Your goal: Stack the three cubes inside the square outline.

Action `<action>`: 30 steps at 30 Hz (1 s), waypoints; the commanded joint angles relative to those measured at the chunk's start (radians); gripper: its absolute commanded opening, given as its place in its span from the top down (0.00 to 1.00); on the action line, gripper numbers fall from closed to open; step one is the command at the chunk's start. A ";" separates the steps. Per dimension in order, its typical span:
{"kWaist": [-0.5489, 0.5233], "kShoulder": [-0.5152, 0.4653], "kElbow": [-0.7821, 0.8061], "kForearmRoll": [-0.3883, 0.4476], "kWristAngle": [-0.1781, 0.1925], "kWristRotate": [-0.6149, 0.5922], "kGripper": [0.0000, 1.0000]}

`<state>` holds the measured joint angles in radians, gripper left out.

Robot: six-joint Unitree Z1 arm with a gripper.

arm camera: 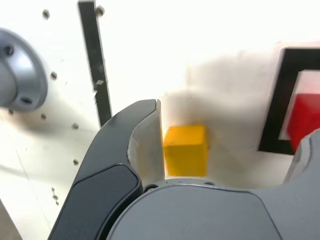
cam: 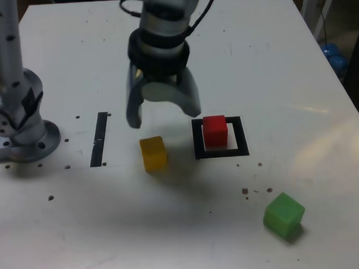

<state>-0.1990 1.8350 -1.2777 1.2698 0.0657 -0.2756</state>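
The red cube [cam: 215, 131] sits inside the black square outline [cam: 197, 141] on the white table. To the exterior view's left of the outline lies the yellow cube [cam: 153, 153]. The green cube [cam: 284, 215] rests apart, toward the front right of the exterior view. My gripper [cam: 165, 116] hangs open just behind the yellow cube, holding nothing. The wrist view shows the yellow cube [arm camera: 186, 150] between the spread fingers [arm camera: 142, 125], with the red cube [arm camera: 306, 119] and the outline [arm camera: 274, 100] at the side.
A straight black strip [cam: 100, 138] lies on the table left of the yellow cube in the exterior view. The arm's grey base [cam: 21, 132] stands at the far left. Small dark specks dot the white table [cam: 284, 76].
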 commanded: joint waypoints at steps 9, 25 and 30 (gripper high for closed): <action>-0.074 -0.015 0.087 -0.048 -0.073 -0.061 0.03; -0.089 0.040 0.162 -0.161 -0.135 -0.042 0.15; -0.089 0.054 0.168 -0.181 -0.143 -0.036 0.29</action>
<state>-0.2872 1.8856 -1.1133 1.0936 -0.0762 -0.3137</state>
